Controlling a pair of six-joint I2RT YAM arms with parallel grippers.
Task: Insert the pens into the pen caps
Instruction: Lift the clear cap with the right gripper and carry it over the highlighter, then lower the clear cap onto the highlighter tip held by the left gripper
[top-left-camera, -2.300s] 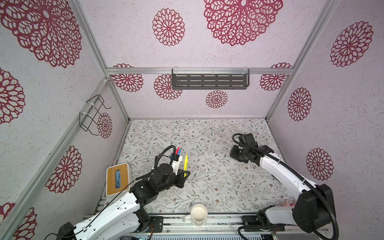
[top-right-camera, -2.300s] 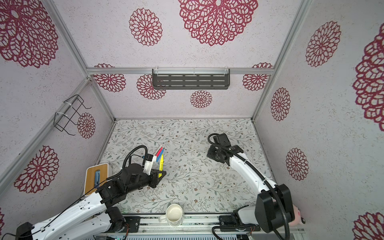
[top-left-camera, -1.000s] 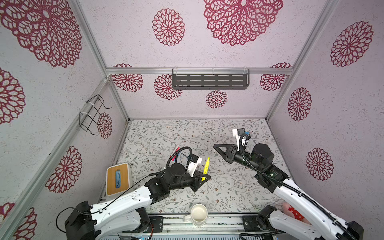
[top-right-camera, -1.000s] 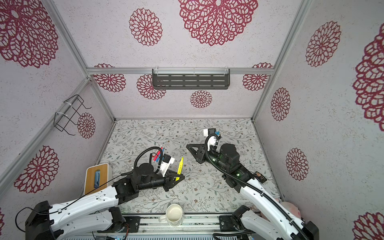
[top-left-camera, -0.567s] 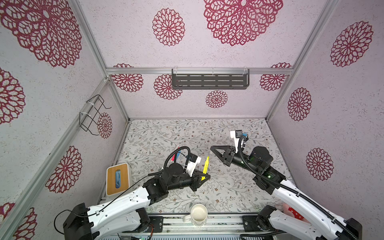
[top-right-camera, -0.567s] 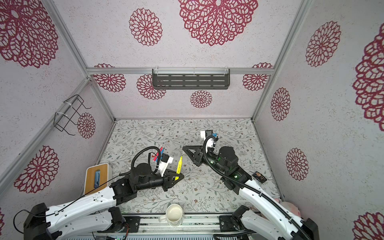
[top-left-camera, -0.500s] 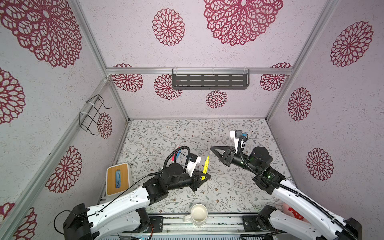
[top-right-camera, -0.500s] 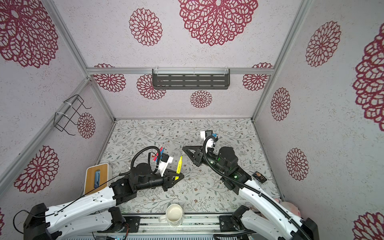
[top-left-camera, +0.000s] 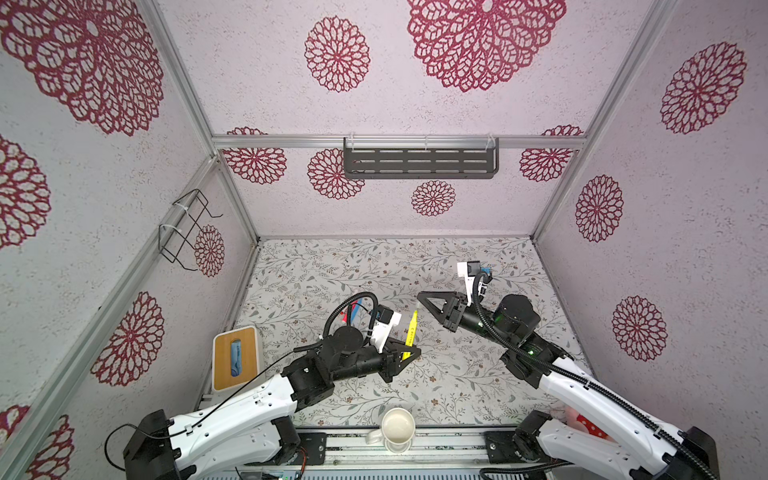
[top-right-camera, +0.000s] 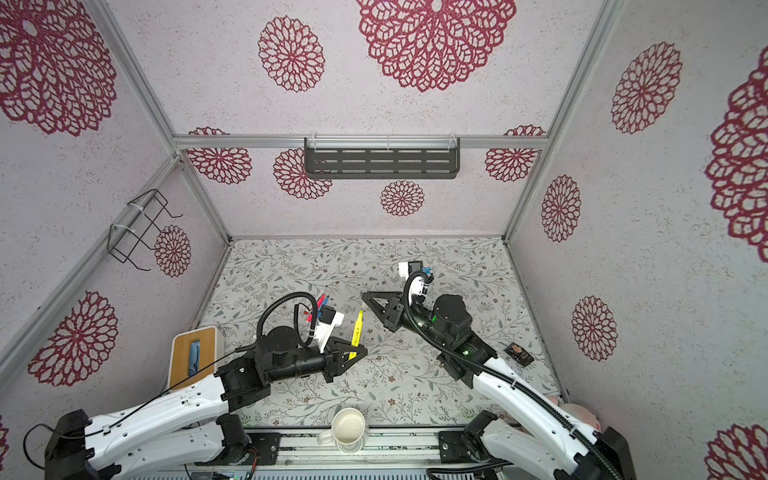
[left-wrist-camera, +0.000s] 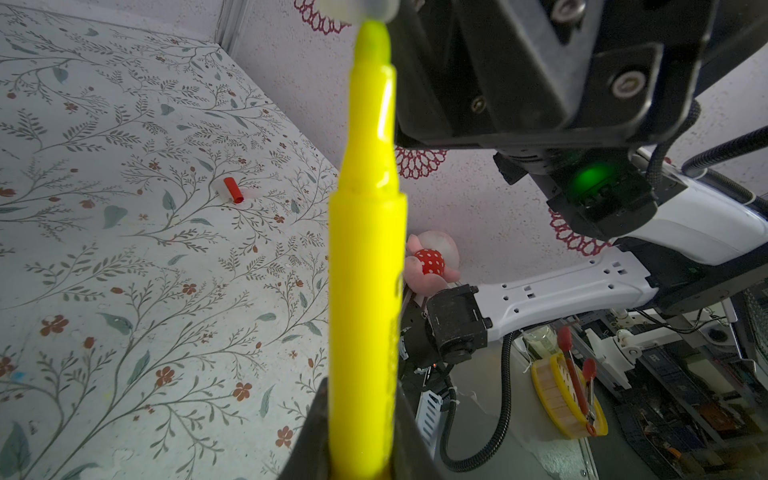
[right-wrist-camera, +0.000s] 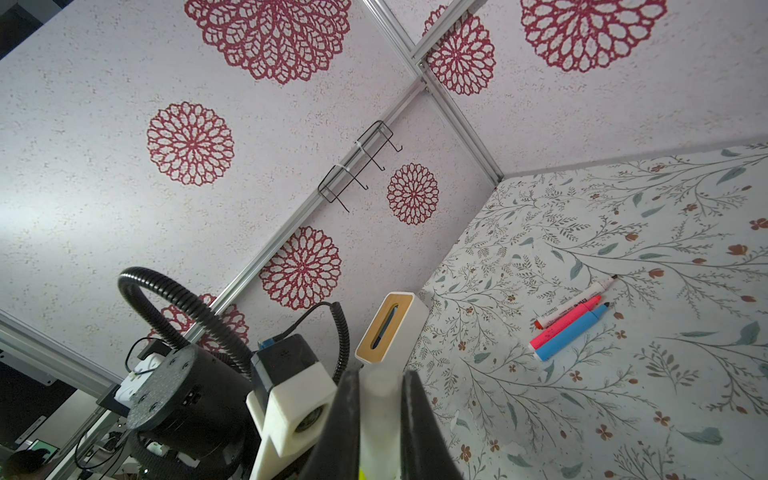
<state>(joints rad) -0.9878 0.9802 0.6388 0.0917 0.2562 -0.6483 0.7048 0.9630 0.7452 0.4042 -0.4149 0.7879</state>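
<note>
My left gripper (top-left-camera: 409, 357) (left-wrist-camera: 361, 386) is shut on the yellow pen (top-left-camera: 411, 330) (top-right-camera: 356, 328) (left-wrist-camera: 368, 249), which is held above the table with its tip pointing away. My right gripper (top-left-camera: 419, 296) (right-wrist-camera: 380, 374) is shut on a translucent white pen cap (right-wrist-camera: 380, 399) (left-wrist-camera: 361, 6). The pen's tip (left-wrist-camera: 374, 37) meets the cap's mouth; how far in it sits I cannot tell. The white-and-red pen (right-wrist-camera: 575, 302), pink pen (right-wrist-camera: 565, 322) and blue pen (right-wrist-camera: 569, 332) lie side by side on the table. A red cap (left-wrist-camera: 232, 190) lies alone on the table.
A wooden-topped tissue box (top-left-camera: 235, 357) stands at the left edge and a white mug (top-left-camera: 398, 424) at the front edge. A pink plush toy (left-wrist-camera: 430, 262) lies in the right front corner, near a small dark object (top-right-camera: 519, 353). A shelf (top-left-camera: 419, 162) hangs on the back wall.
Both arms have lifted off the table and come together over its middle. In the last second the right gripper with the cap edged left, up to the yellow pen's tip.
</note>
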